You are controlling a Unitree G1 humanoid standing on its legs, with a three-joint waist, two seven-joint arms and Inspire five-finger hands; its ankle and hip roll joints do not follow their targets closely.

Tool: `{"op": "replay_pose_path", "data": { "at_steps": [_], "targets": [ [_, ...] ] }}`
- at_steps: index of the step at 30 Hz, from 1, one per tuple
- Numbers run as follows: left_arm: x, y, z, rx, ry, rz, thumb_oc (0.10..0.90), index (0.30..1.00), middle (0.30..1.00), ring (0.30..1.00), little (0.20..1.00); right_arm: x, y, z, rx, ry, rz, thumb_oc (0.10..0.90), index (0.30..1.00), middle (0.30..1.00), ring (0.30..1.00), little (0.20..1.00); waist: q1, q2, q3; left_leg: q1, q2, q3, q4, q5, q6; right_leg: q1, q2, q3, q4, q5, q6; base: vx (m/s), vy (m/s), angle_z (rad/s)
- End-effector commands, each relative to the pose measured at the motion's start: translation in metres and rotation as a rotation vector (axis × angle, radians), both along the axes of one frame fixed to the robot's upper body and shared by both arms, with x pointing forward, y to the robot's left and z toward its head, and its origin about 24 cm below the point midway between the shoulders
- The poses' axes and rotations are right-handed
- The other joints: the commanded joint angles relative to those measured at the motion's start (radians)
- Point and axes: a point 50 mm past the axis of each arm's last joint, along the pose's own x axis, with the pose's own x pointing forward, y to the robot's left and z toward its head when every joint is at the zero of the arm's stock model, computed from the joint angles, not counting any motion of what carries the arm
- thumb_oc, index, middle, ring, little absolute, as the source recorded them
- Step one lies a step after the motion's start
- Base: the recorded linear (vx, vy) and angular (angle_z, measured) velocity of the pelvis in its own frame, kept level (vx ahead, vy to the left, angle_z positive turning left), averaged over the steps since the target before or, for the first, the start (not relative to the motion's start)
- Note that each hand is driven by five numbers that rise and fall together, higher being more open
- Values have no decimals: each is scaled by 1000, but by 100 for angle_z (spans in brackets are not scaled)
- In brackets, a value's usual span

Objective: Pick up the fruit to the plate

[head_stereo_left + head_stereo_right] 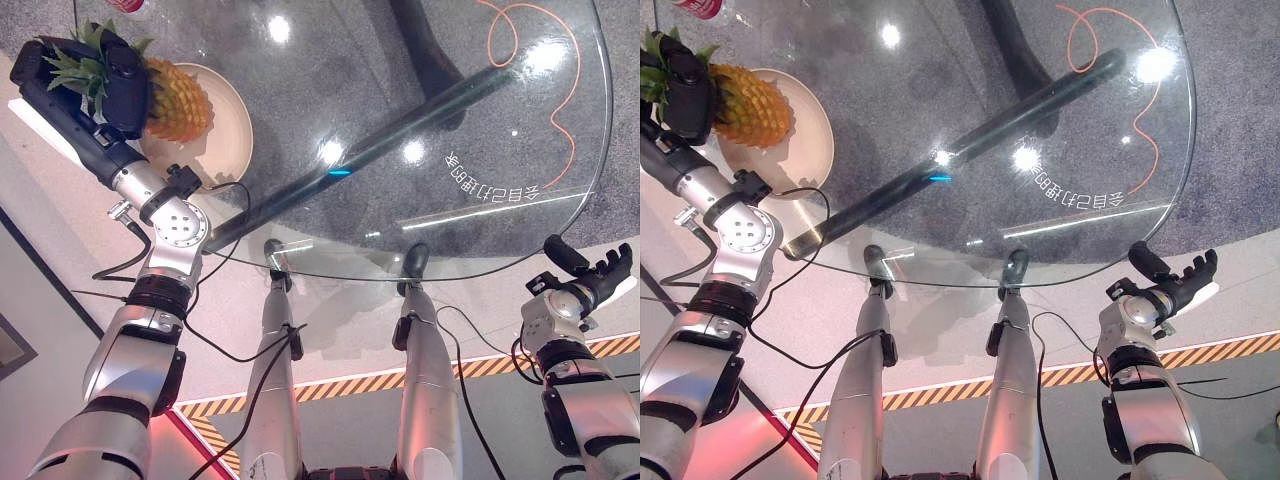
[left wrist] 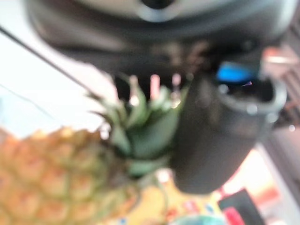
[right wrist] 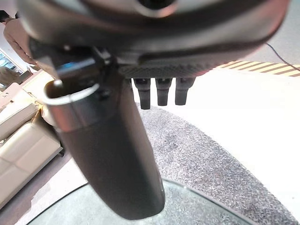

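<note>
Round glass table (image 1: 480, 120) fills most of the frame. At upper left, the left hand (image 1: 120, 85) grips the pineapple (image 1: 178, 100) by its leafy crown, its body lying over the cream plate (image 1: 225, 140). Placing looks nearly finished; only letting go seems left. At lower right, the right hand (image 1: 590, 275) hangs idle, fingers relaxed.

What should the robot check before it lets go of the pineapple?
1. Left robot hand grips the pineapple by its leafy crown: ok.
2. Pineapple is over the plate: ok.
3. Pineapple rests on the plate: cannot tell.
4. Plate sits fully on the glass table: ok.
5. Right robot hand is open, past the table's edge and out of the way: ok.
</note>
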Motion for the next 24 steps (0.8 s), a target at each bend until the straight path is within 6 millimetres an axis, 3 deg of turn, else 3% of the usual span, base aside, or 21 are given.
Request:
{"op": "replay_pose_path", "data": {
  "at_steps": [1, 7, 9, 10, 11, 24],
  "targets": [
    [-9, 11, 53, 7, -213, 13, 103, 302, 302, 302, 203, 7, -16, 39, -44, -94, -83, 800, 900, 900, 900, 900, 40, -52, -18, 0, 41, -21, 122, -130, -56, 15, 21, -47, -34, 73, 9, 0, 0, 0],
    [-7, 11, 49, 4, -196, 2, 396, 554, 554, 554, 496, 6, -16, 40, -45, -99, -87, 800, 900, 900, 900, 900, 42, -53, -18, -5, 38, -23, 124, -132, -56, 12, 22, -47, -36, 74, 8, 0, 0, 0],
    [-7, 12, 49, 2, -198, 0, 446, 596, 596, 596, 546, 7, -16, 41, -47, -104, -85, 800, 900, 900, 900, 900, 41, -54, -18, -17, 36, -24, 124, -124, -54, 3, 21, -47, -39, 82, 6, 0, 0, 0],
    [-7, 12, 47, -2, -191, 0, 745, 853, 853, 853, 845, 7, -15, 40, -47, -99, -85, 800, 900, 900, 900, 900, 42, -55, -18, -7, 38, -24, 125, -133, -55, 10, 24, -46, -36, 74, 8, 0, 0, 0],
    [-7, 12, 48, -5, -196, -3, 800, 900, 900, 900, 900, 8, -15, 42, -46, -103, -87, 800, 900, 900, 900, 900, 41, -56, -18, -17, 36, -25, 125, -125, -53, 2, 23, -46, -39, 82, 6, 0, 0, 0],
    [-7, 10, 38, 2, -177, -24, 800, 900, 900, 900, 900, 5, -17, 39, -41, -102, -94, 800, 900, 900, 900, 900, 48, -52, -18, -3, 33, -27, 128, -139, -52, 17, 19, -52, -38, 74, 9, 0, 0, 0]
  ]
}}
